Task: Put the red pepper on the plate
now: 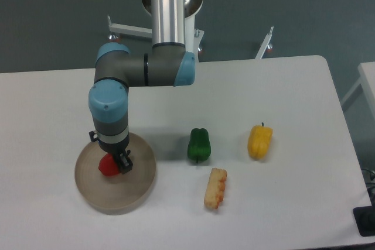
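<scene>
The red pepper [106, 166] is held over the left part of the beige plate [136, 187], low above it or touching it; I cannot tell which. My gripper [112, 163] points straight down and is shut on the pepper, its dark fingers partly hiding the pepper's right side. The arm's wrist hides the plate's far rim.
A green pepper [198, 144] stands right of the plate. A yellow pepper [259, 141] lies further right. A pale orange-edged food piece [215, 188] lies in front of the green pepper. The table's right edge is well away from the yellow pepper.
</scene>
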Robot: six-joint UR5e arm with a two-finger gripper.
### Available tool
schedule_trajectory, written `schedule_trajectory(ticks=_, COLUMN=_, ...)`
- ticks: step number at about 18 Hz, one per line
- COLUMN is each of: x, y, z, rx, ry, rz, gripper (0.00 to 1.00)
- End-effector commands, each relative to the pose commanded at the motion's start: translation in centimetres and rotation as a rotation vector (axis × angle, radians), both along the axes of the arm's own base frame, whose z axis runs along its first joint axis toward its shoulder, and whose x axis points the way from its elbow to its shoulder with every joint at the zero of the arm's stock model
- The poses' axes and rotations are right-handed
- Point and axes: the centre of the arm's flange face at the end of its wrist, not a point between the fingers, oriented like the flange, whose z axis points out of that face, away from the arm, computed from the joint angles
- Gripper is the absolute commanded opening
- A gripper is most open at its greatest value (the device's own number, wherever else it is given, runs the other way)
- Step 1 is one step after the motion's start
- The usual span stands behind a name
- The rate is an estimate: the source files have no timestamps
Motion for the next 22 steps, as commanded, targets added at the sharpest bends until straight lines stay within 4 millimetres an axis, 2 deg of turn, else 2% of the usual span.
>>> schedule_trajectory(ticks=3, x=-0.4, y=0.1, z=3.0, rx=0.045, ry=0.015, rz=0.006, gripper=1.0)
schedule_trajectory(ticks=5, x=-3.7, y=-0.5, z=5.3, rx=0.074, ry=0.027, rz=0.045, gripper=1.0)
schedule_trajectory(ticks=7, x=-7.8, y=-1.6, z=7.2, rx=0.098, ry=0.036, rz=0.098, gripper=1.0)
schedule_trajectory(ticks=10, x=-15.6, y=-4.3, z=9.4, rx=0.125, ry=0.066, rz=0.143, gripper=1.0)
schedule_trajectory(ticks=11, x=-19.4, y=-6.3, z=9.9, rx=0.105, ry=0.07, rz=0.149, gripper=1.0)
schedule_trajectory(ticks=14, x=-27.5, y=-9.8, z=11.0, rx=0.062, ry=0.071, rz=0.112, gripper=1.0)
schedule_trajectory(ticks=16, x=-30.4, y=-11.7, z=10.6, rx=0.033, ry=0.06, rz=0.059, gripper=1.0)
schedule_trajectory(ticks=18, x=-32.3, y=-13.6, z=9.4, rx=0.002, ry=0.039, rz=-0.014, gripper=1.0)
schedule_trajectory(ticks=22, x=-33.7, y=-14.8, z=9.4, rx=-0.013, ry=0.019, rz=-0.014, gripper=1.0)
